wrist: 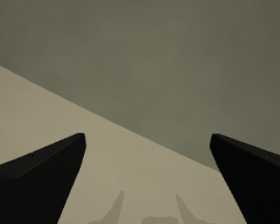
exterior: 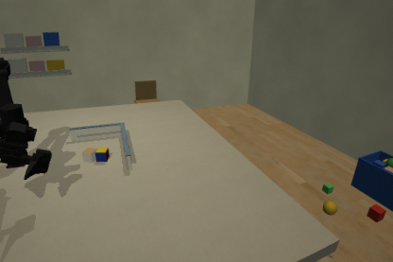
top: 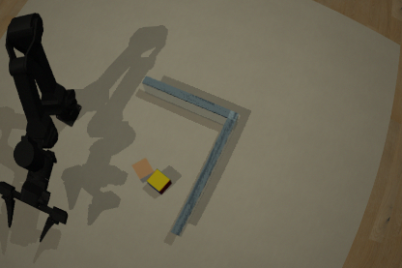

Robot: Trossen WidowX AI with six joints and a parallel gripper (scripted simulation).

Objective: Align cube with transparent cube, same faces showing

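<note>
With twelve o'clock at the top of the top view, the cube [top: 158, 180] [exterior: 102, 154] sits on the bench [top: 300, 90] [exterior: 198, 201] [wrist: 45, 110] between two and three o'clock from the fingers [top: 26, 233] [exterior: 37, 167], well apart from them. The fingers stand wide apart, with nothing between them. The cube's top is yellow; the exterior view also shows a blue side and a sliver of red.

The transparent cube [top: 142, 168] [exterior: 89, 154], orange on top, is just beside the cube at ten o'clock; whether their edges touch is hard to tell. Its side colours are too faint to name. An L-shaped blue barrier [top: 205, 169] [exterior: 126, 140] has its corner between one and two o'clock from the cube.

The exterior view cuts off part of the arm [top: 31, 95] [exterior: 14, 132] at nine o'clock.

At that view's three o'clock edge, a blue bin [exterior: 370, 178] on the floor is cut off too; it holds a green ball, a blue piece and something pink, partly hidden by its wall.
</note>
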